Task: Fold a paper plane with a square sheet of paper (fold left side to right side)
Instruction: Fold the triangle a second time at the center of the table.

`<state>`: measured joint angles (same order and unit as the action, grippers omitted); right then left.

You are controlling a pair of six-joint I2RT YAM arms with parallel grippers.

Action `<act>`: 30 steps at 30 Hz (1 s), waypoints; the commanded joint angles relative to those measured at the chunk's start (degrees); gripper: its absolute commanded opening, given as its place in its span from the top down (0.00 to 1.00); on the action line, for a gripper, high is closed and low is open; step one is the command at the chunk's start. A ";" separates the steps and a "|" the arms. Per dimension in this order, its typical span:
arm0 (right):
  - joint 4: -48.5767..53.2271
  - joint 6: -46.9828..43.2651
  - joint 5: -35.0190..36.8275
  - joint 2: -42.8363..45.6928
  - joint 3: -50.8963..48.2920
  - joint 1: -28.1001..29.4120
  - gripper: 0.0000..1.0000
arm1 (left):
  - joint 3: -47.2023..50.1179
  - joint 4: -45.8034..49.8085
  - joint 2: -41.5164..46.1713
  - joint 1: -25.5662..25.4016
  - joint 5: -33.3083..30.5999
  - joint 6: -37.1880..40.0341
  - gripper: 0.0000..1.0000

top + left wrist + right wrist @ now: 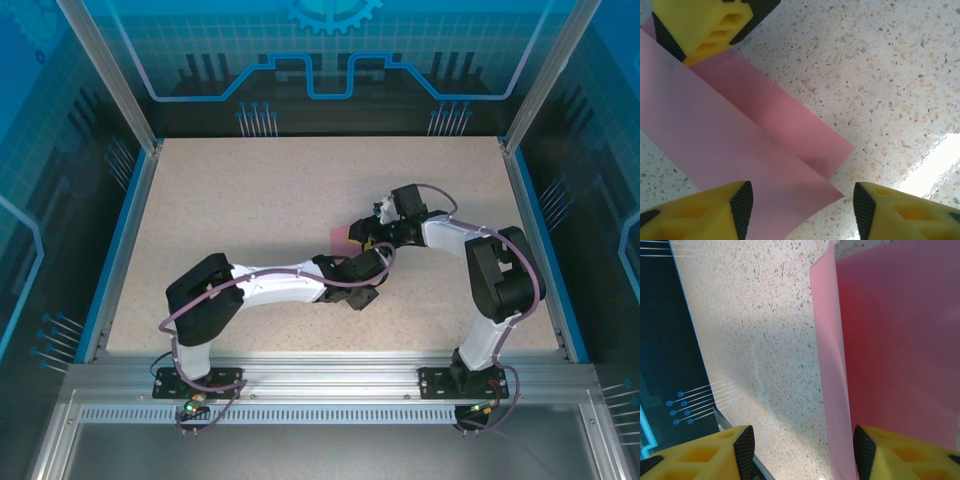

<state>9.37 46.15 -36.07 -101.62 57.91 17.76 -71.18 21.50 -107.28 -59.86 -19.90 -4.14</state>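
Pink paper (pixel 765 117) noted lying folded on table (pixel 890 75). Left gripper (pixel 801 207) fingers seen apart over its corner; right gripper (pixel 802 447) fingers apart at its edge.

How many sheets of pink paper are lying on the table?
1. The paper lies near the middle of the table, partly folded over, so that two layers show in the left wrist view. The left arm may hide more.

open tabletop (pixel 250 200), enclosure walls (pixel 60 200) around
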 commanded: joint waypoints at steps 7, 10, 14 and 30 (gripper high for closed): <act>1.16 -0.20 -0.20 -0.97 -0.02 -0.71 0.43 | -0.59 1.12 0.78 -0.17 -1.16 -0.47 0.77; 1.60 -0.53 0.18 -1.01 0.13 -0.72 0.43 | 0.11 0.49 1.48 -0.10 -0.84 -0.71 0.85; 2.40 -1.04 0.39 -0.82 0.40 -0.80 0.43 | 1.15 -0.62 2.46 0.56 0.95 -1.58 0.92; -2.16 -1.81 5.05 10.30 -4.35 -6.60 0.40 | 8.80 -9.62 8.64 8.53 19.11 -6.46 1.00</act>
<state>7.97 45.60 -33.43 -95.11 55.94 13.17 -64.23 14.92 -101.12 -52.73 -6.50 -8.56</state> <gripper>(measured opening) 0.603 0.048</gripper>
